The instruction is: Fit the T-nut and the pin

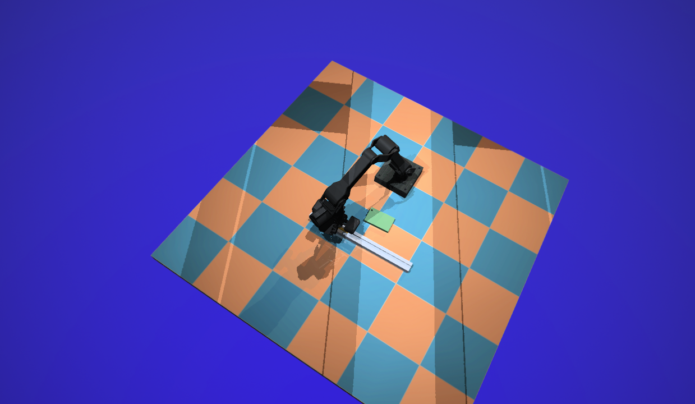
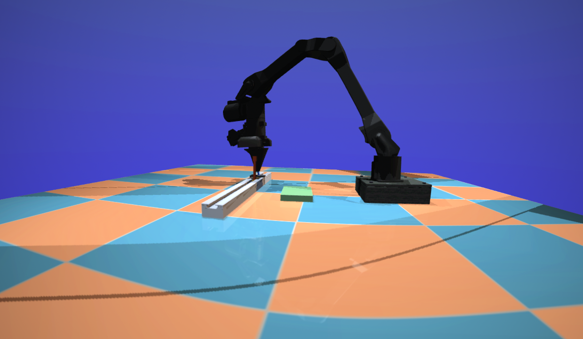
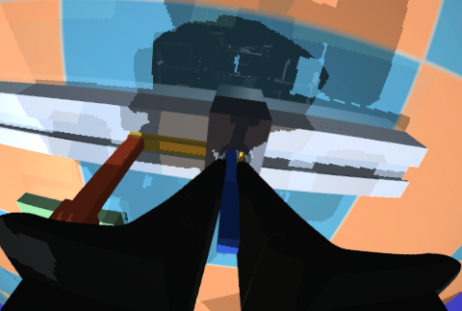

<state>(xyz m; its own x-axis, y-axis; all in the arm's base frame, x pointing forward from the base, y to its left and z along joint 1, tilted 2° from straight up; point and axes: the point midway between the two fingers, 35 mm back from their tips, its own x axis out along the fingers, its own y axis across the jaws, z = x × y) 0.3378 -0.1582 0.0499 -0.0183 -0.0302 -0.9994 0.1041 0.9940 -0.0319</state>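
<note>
Gripper [image 2: 258, 170] [image 3: 230, 168] clamped on the pin [image 3: 229, 205], over the bracket [image 3: 239, 130]. Pin's lower end is at the bracket hole; can't tell how deep. Nut [image 3: 175, 146] sits in the rail's [image 1: 382, 249] [image 2: 234, 196] [image 3: 337, 144] slot, partly under the bracket, handle [image 2: 254, 167] [image 3: 108, 176] sticking up beside the fingers. Tray [image 1: 380, 220] [image 2: 296, 193] [image 3: 38, 205] lies near the rail, on the arm-base side.

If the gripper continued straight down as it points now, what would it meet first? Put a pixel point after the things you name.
Probably the dark bracket [image 3: 223, 128], just below the gripper [image 2: 258, 171] [image 3: 230, 168]; exact depth is unclear.
</note>
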